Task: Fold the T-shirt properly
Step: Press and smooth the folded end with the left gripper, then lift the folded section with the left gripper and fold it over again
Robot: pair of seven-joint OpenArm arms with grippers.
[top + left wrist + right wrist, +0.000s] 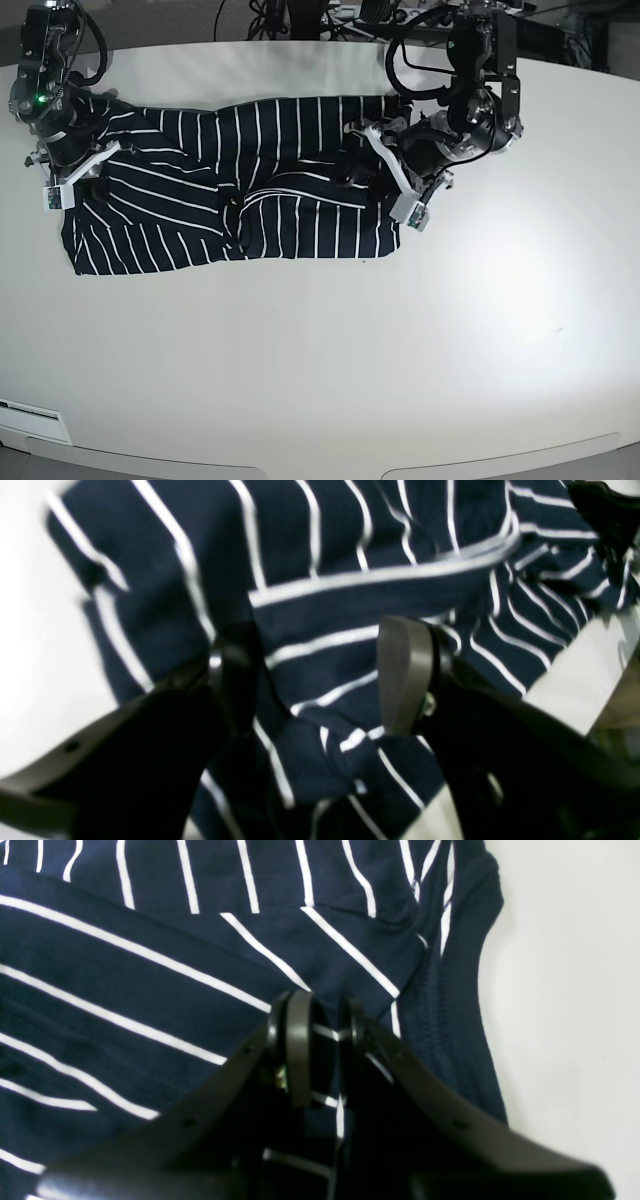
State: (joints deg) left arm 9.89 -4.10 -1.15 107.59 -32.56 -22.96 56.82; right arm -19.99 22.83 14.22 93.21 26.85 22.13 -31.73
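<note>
The dark navy T-shirt (pixel 280 180) with thin white stripes lies crumpled in a wide band across the far part of the white table (pixel 400 350). My left gripper (pixel 377 172) is at the shirt's right end. In the left wrist view it (pixel 320 680) is open, its fingers astride a raised fold of the shirt (pixel 310 605). My right gripper (pixel 82 172) is at the shirt's left end. In the right wrist view it (pixel 325 1040) is partly open over the shirt (pixel 125 990) near its hem edge.
Black cables and stands (pixel 300 15) lie beyond the table's far edge. Bare white table shows beside the shirt in the right wrist view (pixel 575 990) and left wrist view (pixel 35 655). The table's front edge (pixel 300 465) runs along the bottom.
</note>
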